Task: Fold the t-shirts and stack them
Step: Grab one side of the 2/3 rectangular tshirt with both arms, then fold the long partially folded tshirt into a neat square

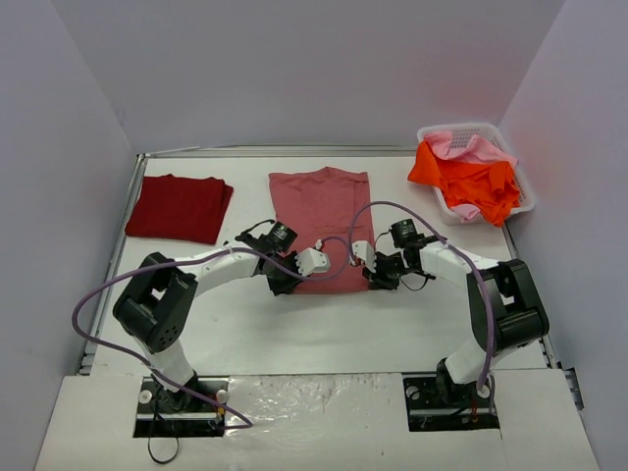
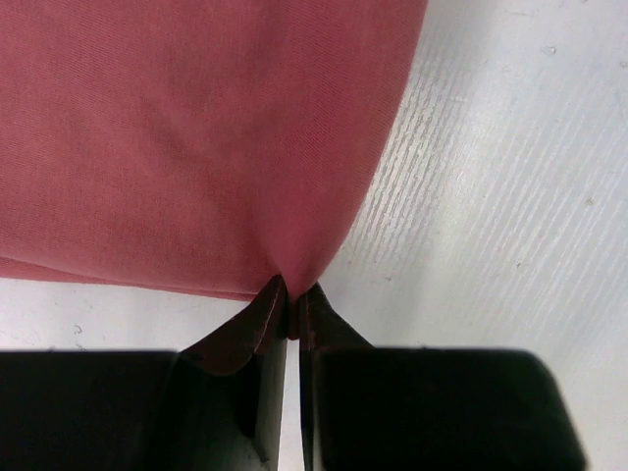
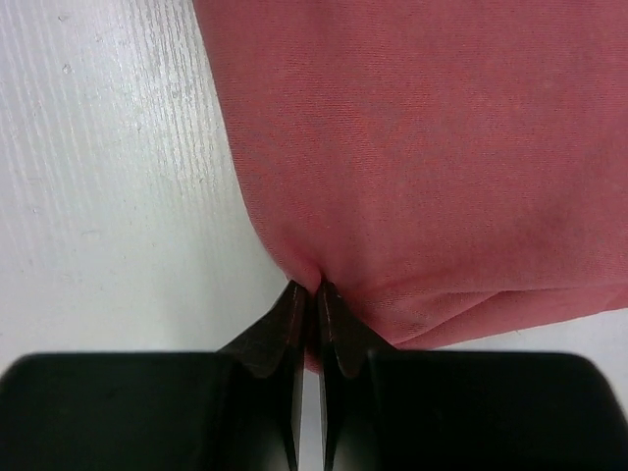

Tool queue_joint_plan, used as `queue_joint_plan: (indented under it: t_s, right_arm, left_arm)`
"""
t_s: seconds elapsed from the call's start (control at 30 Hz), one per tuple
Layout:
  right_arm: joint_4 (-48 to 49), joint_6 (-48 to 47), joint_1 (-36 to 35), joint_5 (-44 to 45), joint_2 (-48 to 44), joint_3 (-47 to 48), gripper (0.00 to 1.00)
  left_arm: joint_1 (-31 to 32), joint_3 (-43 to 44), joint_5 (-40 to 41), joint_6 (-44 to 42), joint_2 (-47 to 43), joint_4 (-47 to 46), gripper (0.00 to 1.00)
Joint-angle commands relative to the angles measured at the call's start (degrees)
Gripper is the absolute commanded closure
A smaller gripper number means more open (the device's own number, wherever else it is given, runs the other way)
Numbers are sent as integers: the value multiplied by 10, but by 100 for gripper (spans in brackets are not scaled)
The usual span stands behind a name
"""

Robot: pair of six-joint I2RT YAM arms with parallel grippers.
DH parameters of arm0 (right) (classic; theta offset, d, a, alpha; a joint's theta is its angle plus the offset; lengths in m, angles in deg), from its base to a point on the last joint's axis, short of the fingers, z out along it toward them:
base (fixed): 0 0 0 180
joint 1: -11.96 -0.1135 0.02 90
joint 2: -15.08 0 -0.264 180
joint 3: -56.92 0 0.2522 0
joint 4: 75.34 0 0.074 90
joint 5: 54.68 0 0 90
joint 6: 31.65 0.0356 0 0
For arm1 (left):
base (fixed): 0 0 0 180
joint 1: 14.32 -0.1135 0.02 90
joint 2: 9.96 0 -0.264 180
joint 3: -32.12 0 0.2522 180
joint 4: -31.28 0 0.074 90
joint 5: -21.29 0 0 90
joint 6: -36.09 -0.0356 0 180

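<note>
At frame centre, the left pincer point(image 2: 292, 294) and right pincer point(image 3: 314, 289) are each clamped tight on a lower corner of the rose shirt point(image 1: 322, 211)

White, black-jointed arms point(image 1: 221, 263) bear a black left claw point(image 2: 290, 294) and right claw point(image 3: 315, 292), trailing purple cables point(image 1: 86, 304).

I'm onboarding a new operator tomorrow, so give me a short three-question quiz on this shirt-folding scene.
1. True or false: the left claw hangs open over bare table.
2. Fill the gap: the right claw is shut on the ___ shirt.
3. Where does the orange shirt lie? A) in the white basket; B) at the far left; C) at the near middle.

Key: 1 false, it is shut on the rose-red shirt; 2 rose-red; 3 A.
</note>
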Motion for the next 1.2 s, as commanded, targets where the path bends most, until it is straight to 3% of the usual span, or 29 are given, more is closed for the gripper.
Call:
queue_joint_plan:
  t_s: [0.0,0.27,0.5,0.7,0.93,1.17]
  right_arm:
    - [-35,25,-6,31,6,10,100]
    - [-91,72,-10,33,-33,53,100]
    - [-207,102,-16,5,-110,102,100]
    - [-319,78,-30,-30,-168,140,100]
    - [-468,22,-37,-85,-172,212,100]
    - [-502,-14,-38,-93,-159,244,100]
  left_arm:
    - [-6,23,-12,-1,-2,24,98]
    - [-16,43,-23,-37,-38,75,98]
    - [-18,98,-102,-131,-78,261,98]
    - [-15,111,-157,-209,-137,392,98]
    - [-14,140,-167,-267,-203,496,98]
    - [-10,147,-174,-272,-226,514,98]
